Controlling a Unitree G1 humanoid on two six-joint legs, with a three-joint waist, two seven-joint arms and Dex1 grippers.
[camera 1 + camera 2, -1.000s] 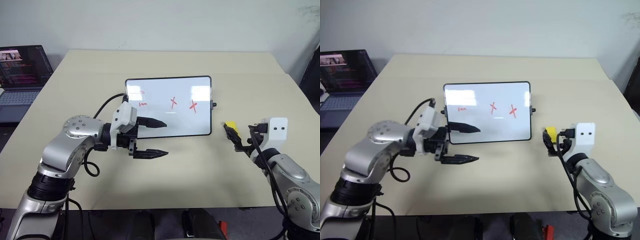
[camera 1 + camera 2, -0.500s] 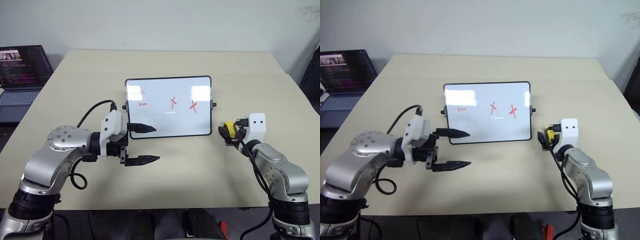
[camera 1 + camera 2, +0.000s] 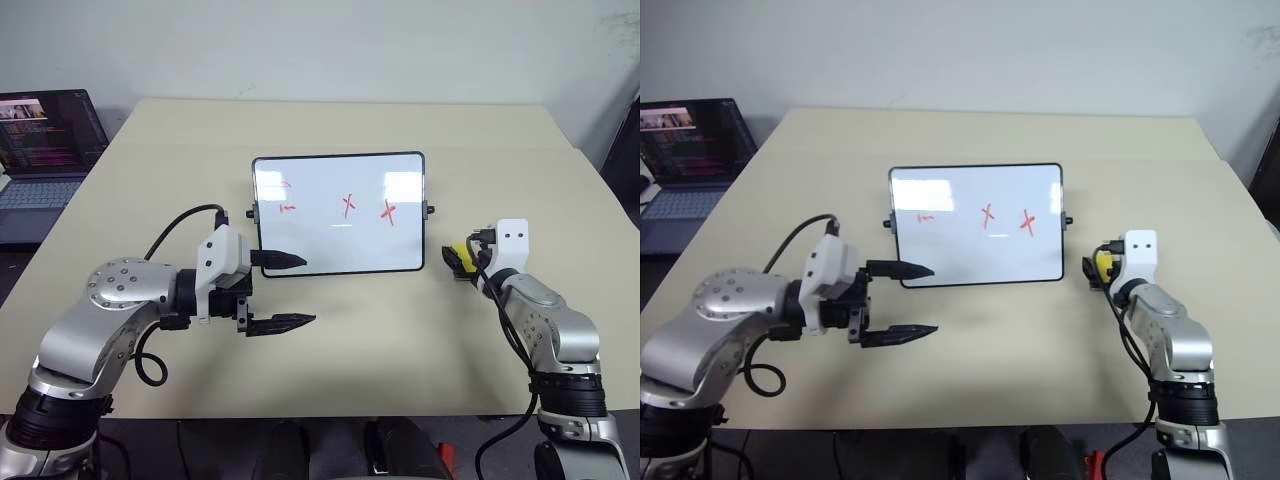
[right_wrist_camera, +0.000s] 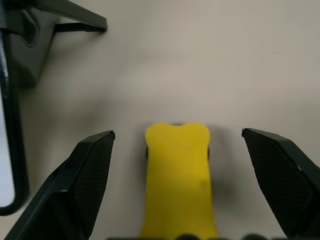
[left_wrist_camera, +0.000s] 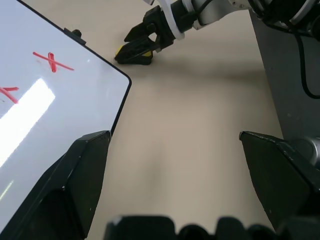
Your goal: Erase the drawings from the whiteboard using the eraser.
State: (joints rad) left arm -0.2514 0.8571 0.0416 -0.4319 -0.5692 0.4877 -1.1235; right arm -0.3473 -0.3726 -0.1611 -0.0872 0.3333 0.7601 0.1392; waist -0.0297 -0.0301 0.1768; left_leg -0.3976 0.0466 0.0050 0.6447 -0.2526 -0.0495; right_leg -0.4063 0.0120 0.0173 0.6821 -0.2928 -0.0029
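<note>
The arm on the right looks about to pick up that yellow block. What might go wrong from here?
The right gripper is open, with the eraser lying between its fingers, not yet held. If they close off-centre, the block might slip or twist. The whiteboard stands close beside it, so a sideways move could knock the frame. The left gripper hangs open just in front of the board.

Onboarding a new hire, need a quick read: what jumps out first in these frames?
The whiteboard stands at the table's middle with red drawings on it: two X marks and small squiggles. Beside its right edge, the yellow eraser lies on the table between the open fingers of the right gripper, not yet gripped. The left gripper hovers open in front of the board's lower left corner; a laptop sits far left.
</note>
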